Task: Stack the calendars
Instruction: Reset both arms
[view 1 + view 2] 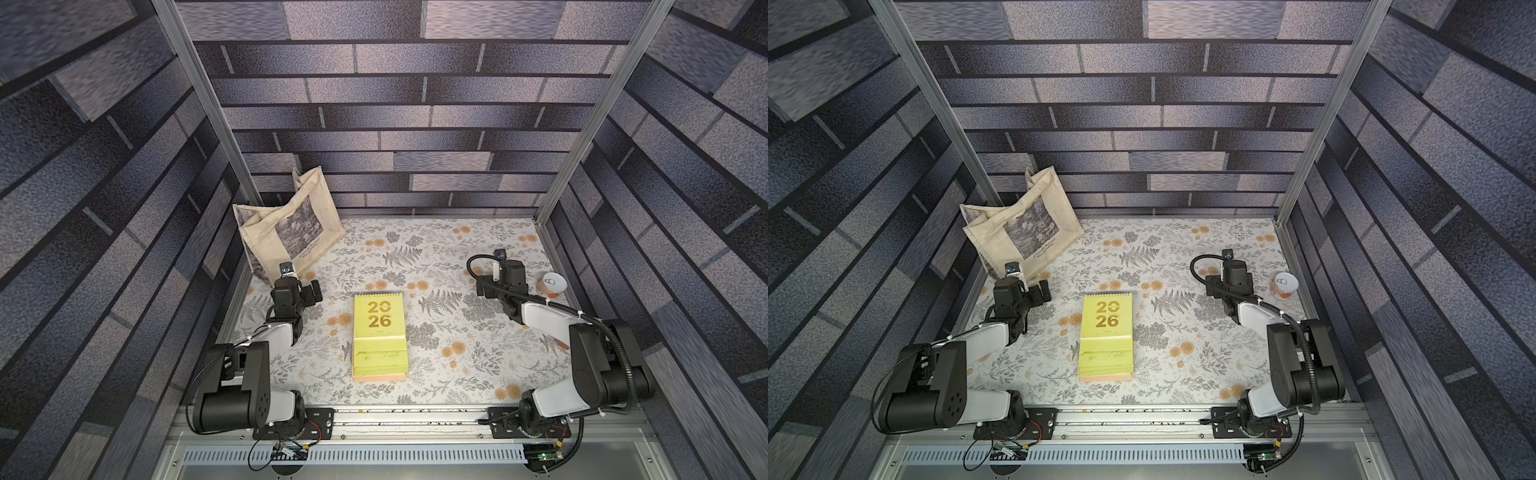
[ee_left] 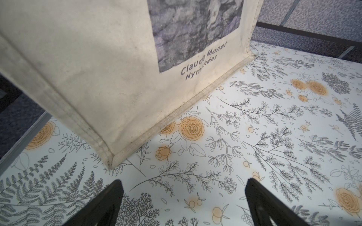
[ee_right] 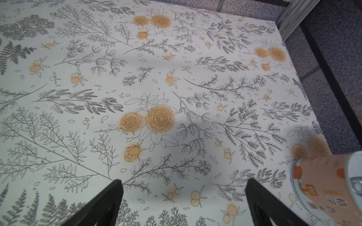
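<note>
The left gripper [image 2: 183,183] is held wide apart just in front of the bag [image 2: 88,68], and the right gripper [image 3: 183,183] is held wide apart near a small can [image 3: 321,184]. The calendars [image 1: 379,336] are stacked on the table [image 1: 457,249] between the two grippers.

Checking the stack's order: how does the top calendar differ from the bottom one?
The top calendar is lime green; the bottom calendar is peach-pink. The top one shows its whole cover with the gold 2026; the bottom one shows only a thin edge under the others. Both belong to the same stack.
</note>
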`<state>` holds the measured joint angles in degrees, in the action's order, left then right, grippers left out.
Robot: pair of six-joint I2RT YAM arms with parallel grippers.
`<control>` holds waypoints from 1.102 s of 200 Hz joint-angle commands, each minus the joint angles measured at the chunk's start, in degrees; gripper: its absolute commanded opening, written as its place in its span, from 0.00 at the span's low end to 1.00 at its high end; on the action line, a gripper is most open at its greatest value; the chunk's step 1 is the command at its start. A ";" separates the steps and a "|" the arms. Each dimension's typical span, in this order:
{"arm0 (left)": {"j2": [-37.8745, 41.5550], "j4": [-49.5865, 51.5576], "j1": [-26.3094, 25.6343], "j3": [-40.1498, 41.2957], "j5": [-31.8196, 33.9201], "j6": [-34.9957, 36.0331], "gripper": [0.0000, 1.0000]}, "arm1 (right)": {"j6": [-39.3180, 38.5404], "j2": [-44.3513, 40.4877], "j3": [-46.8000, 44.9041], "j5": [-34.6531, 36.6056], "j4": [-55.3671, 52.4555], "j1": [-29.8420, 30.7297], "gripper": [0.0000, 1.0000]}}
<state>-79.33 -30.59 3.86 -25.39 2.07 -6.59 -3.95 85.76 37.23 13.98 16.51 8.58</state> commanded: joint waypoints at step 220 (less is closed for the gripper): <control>-9.09 -17.01 0.97 1.73 -6.30 4.46 1.00 | 3.35 2.03 -16.27 -5.89 34.89 -5.15 1.00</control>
<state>-88.68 -46.33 4.60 -23.77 -3.25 -3.38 -1.10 88.05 21.17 8.86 49.60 3.70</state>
